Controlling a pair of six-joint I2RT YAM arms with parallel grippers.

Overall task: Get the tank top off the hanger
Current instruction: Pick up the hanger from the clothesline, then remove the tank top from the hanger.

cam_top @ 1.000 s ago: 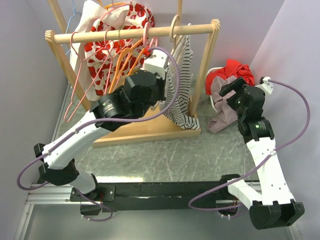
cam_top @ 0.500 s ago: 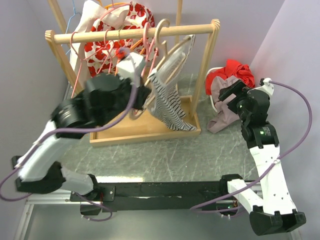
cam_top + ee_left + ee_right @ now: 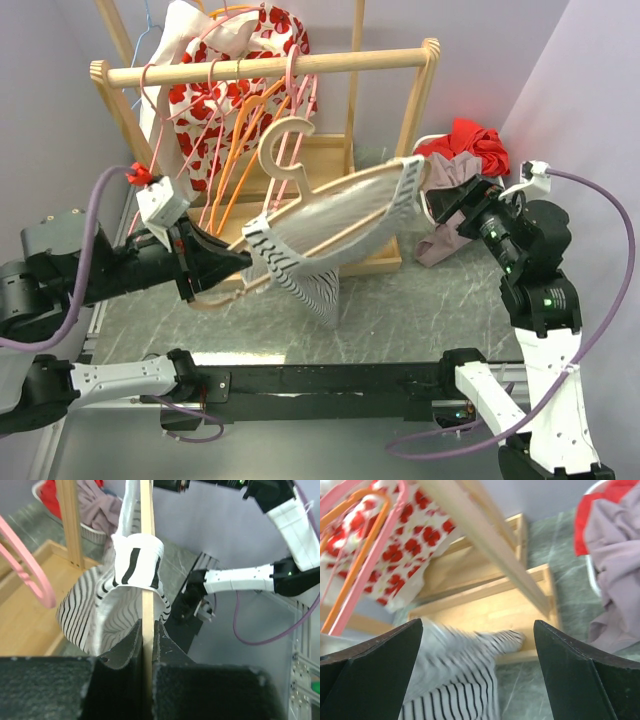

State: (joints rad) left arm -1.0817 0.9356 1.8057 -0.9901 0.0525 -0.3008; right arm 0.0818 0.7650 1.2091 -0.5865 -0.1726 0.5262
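Six entries, largest first.

1. tabletop (image 3: 400, 300): grey marbled slab that carries everything below.
2. wooden clothes rack (image 3: 260, 68): stands at 12 o'clock in the overhead view, with a red-floral garment (image 3: 195, 105) on its rail.
3. striped tank top (image 3: 320, 240): off the rail and threaded on its hanger. It hangs in the air over the tabletop in front of the rack, hem drooping toward 6 o'clock.
4. wooden hanger (image 3: 268, 150): long axis runs from 8 o'clock to 2 o'clock, hook pointing to 11 o'clock.
5. left end effector (image 3: 147, 627): clamped tight on the hanger's bar at its 8 o'clock end.
6. right end effector (image 3: 478, 625): fingers spread wide, nothing held. Blurred stripes show below it.

Governing relation: the hanger's free shoulder, with the strap over it, lies near the right end effector at its 9 o'clock, not touching. The left arm is the nearer one. Judged next: the right one pinches that strap and draws the fabric along the axis toward 2 o'clock.
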